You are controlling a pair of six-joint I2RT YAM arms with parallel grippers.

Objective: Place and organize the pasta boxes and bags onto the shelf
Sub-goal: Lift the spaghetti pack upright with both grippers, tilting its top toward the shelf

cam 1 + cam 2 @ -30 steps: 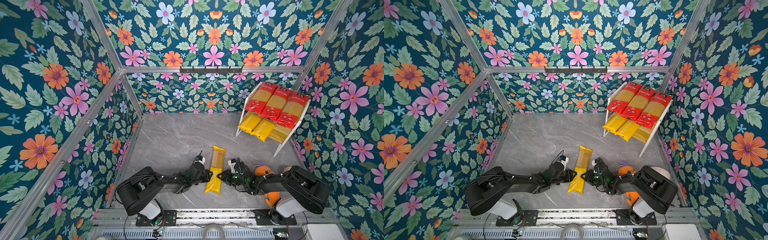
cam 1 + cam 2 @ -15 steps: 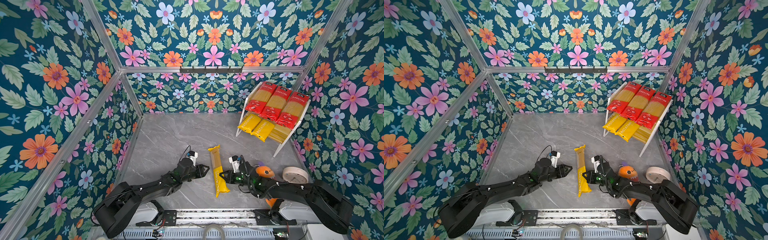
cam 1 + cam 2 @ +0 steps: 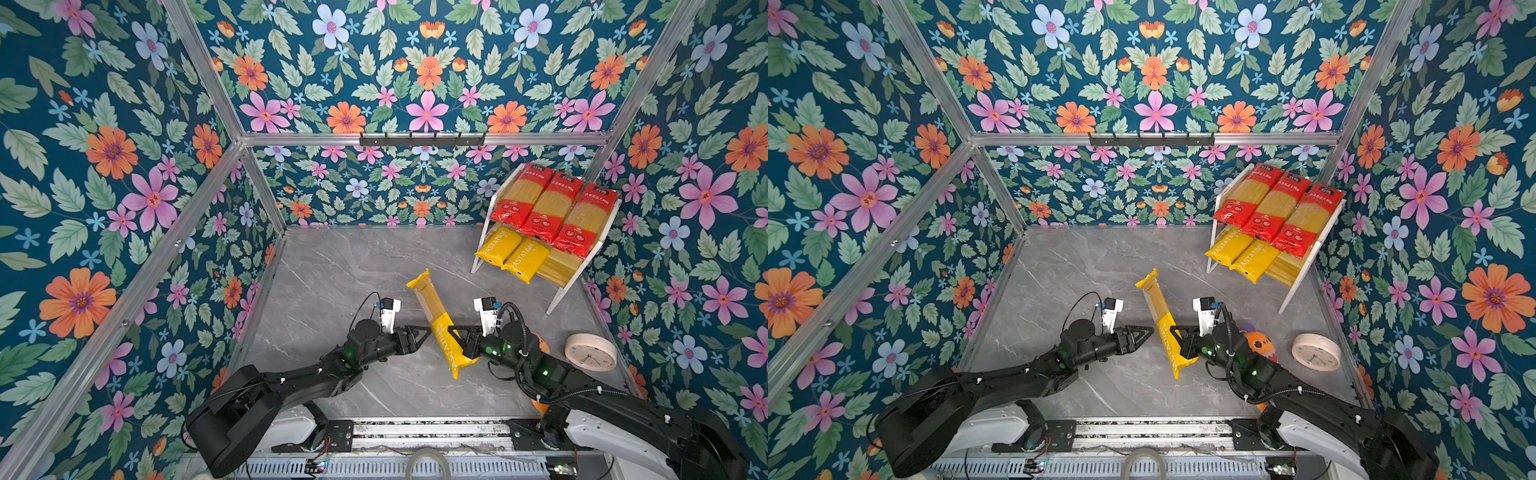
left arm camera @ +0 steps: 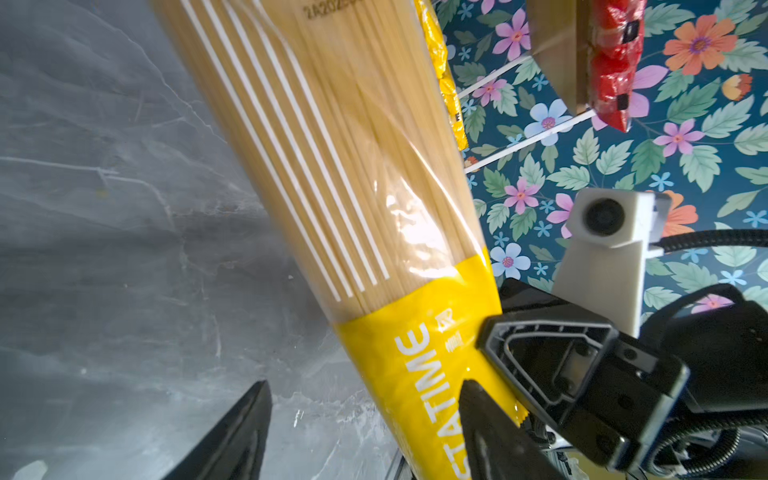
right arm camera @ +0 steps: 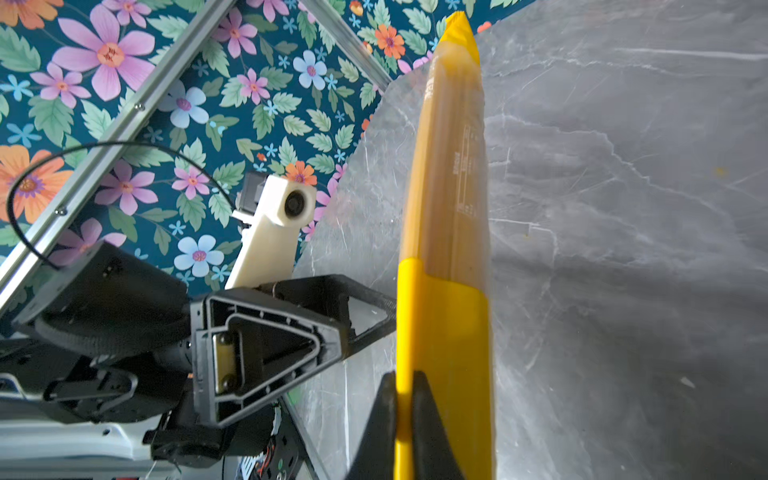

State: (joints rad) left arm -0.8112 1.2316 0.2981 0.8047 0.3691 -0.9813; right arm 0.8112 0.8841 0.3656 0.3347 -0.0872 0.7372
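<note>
Right gripper point(image 3: 456, 337) pinches long yellow plastic spaghetti pack point(image 3: 436, 316); left gripper point(image 3: 424, 331) spread.
Likely light, slick, brittle; you should grip nearer mid-length.

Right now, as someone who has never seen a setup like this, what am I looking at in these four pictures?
Two black robot arms work over a grey table. Two pictures look down from overhead; two come from cameras on the arms' wrists. The right end effector is shut on a yellow spaghetti pack; the left end effector stands open beside it. The shelf holds three red packs above three yellow packs. A white clock and an orange toy lie near the right arm.
</note>
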